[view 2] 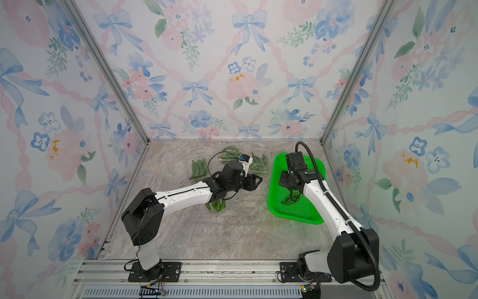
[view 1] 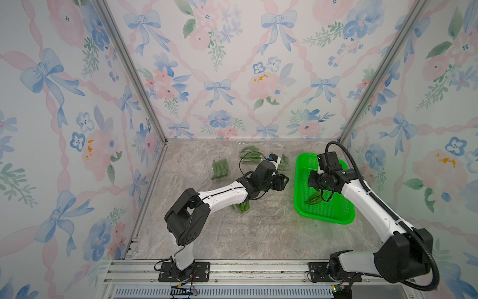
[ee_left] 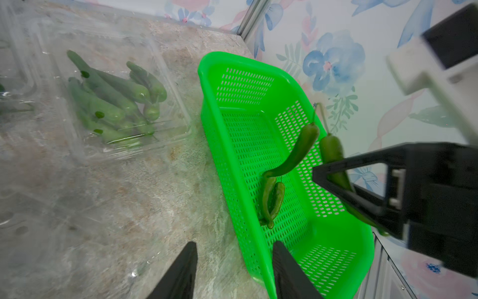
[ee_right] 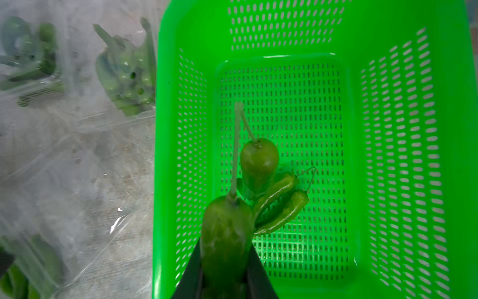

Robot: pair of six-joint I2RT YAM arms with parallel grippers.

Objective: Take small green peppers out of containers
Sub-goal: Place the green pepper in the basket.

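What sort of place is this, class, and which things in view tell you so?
Probably a robot test booth, not a real kitchen: robot arms bolted to an aluminium rail, floral-papered panels, and a marble-look tabletop holding small green peppers and a green basket.

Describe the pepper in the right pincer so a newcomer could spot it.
Find the bright green basket. The right pincer hangs over it, shut on one pepper. Unlike the two slim peppers lying on the basket floor, it is raised and clamped.

basket (ee_right: 165,181): bright green, perforated | peppers (ee_left: 300,152): dark green | table (view 1: 232,233): grey-beige marbled | walls (view 1: 219,77): pink-blue floral
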